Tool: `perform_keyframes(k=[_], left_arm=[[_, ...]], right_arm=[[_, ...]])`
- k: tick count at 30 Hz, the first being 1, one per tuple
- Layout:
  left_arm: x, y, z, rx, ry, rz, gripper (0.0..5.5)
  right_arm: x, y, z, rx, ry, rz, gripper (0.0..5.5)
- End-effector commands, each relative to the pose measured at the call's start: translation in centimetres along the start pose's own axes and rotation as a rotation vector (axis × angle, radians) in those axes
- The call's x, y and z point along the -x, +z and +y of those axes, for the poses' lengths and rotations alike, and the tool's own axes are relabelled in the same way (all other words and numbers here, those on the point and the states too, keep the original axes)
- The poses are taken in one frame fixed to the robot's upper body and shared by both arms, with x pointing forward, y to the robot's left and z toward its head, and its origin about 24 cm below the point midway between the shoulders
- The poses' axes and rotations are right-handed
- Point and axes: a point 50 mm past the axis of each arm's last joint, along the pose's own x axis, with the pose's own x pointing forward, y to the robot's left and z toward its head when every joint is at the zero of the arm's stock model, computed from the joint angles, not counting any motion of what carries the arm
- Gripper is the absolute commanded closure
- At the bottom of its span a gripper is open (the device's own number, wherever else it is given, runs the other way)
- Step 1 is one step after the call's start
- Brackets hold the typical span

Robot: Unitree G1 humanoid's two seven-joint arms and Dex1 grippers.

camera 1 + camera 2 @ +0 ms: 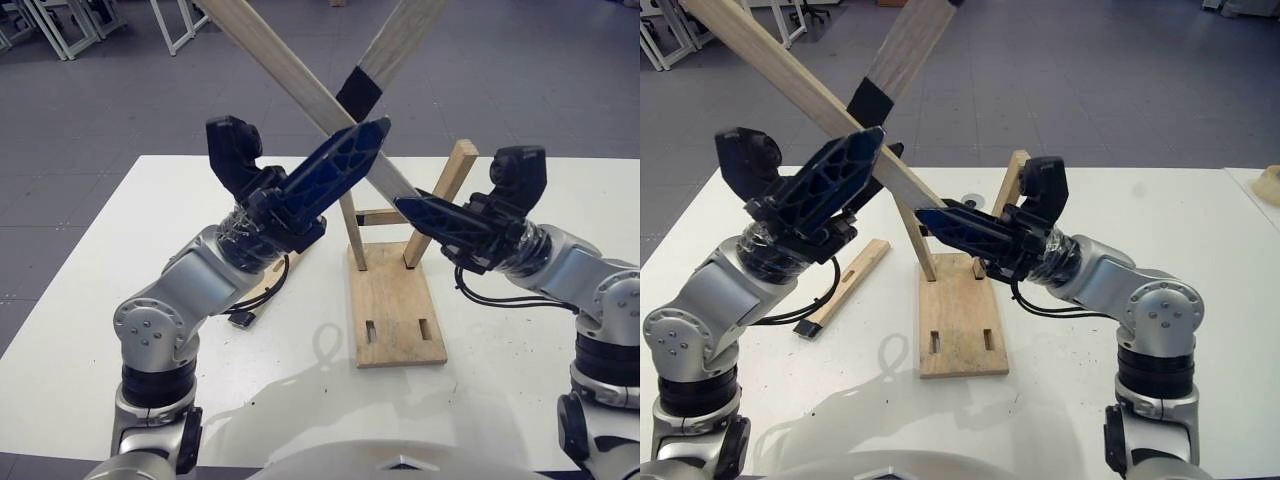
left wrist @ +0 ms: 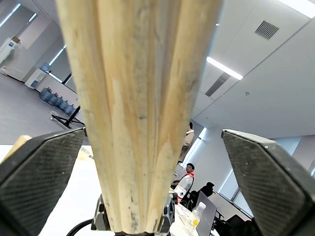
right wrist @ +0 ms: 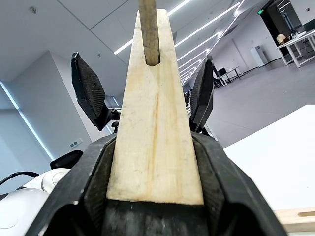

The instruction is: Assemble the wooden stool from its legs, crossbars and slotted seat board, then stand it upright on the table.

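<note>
The white worktop (image 1: 100,260) stands on a grey floor (image 1: 520,70); white metal frames (image 1: 60,25) stand beyond its far left corner. The seat board (image 1: 395,310) lies flat at the centre of the worktop, with its long sides running from the near edge to the far edge. Two slots (image 1: 370,330) are open at its near end. Two legs (image 1: 440,200) rise tilted from its far end, joined by a crossbar (image 1: 380,215). A loose wooden bar (image 1: 845,285) with a black end lies on the worktop left of the seat board. The left gripper (image 1: 370,135) is clenched on a taped crossbar (image 1: 400,40) raised above the worktop. The right gripper (image 1: 405,207) is clenched on a leg with a black-taped end. The raised leg and the crossbar fitted into it cross above the far end of the seat board.
</note>
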Motion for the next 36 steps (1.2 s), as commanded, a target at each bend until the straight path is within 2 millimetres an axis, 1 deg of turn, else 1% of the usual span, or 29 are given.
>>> perform_keyframes(k=[1,6,8,11,15,21,22,27,31,34,36], left_arm=[[0.3,-0.2,0.3,-0.005,0.010,0.044,0.92],[0.7,-0.3,0.4,-0.006,0.014,0.078,1.87],[1.0,-0.5,0.5,0.000,0.017,0.102,2.12],[1.3,-0.9,0.6,0.006,0.021,0.139,2.64],[1.5,-0.8,0.9,0.013,0.041,0.129,3.30],[1.8,-0.7,1.4,0.021,0.070,0.115,3.36],[1.9,-0.7,1.5,0.019,0.075,0.110,3.36],[2.5,0.2,2.2,-0.041,0.126,0.079,3.45],[3.8,1.1,2.2,-0.179,0.159,0.117,3.45],[4.9,0.6,2.1,-0.302,0.119,0.243,3.45],[5.6,-0.3,2.8,-0.372,0.092,0.372,3.45]], right_arm=[[0.4,-0.2,0.0,-0.044,0.030,0.059,3.49],[0.5,-0.2,-0.1,-0.053,0.040,0.110,3.49],[0.6,-0.2,-0.2,-0.049,0.035,0.112,3.49],[0.7,-0.1,-0.3,-0.046,0.030,0.117,3.49],[0.9,-0.3,-0.3,-0.041,0.022,0.141,3.49],[1.3,-0.6,-0.5,-0.021,0.009,0.175,3.49],[1.4,-0.6,-0.5,-0.016,0.011,0.180,3.10],[2.2,-0.7,-0.9,0.036,-0.029,0.232,2.19],[5.0,-1.4,-1.9,0.098,-0.172,0.362,2.16],[7.6,-2.5,-2.7,0.130,-0.276,0.471,2.16],[8.8,-3.6,-3.2,0.165,-0.324,0.581,2.16]])
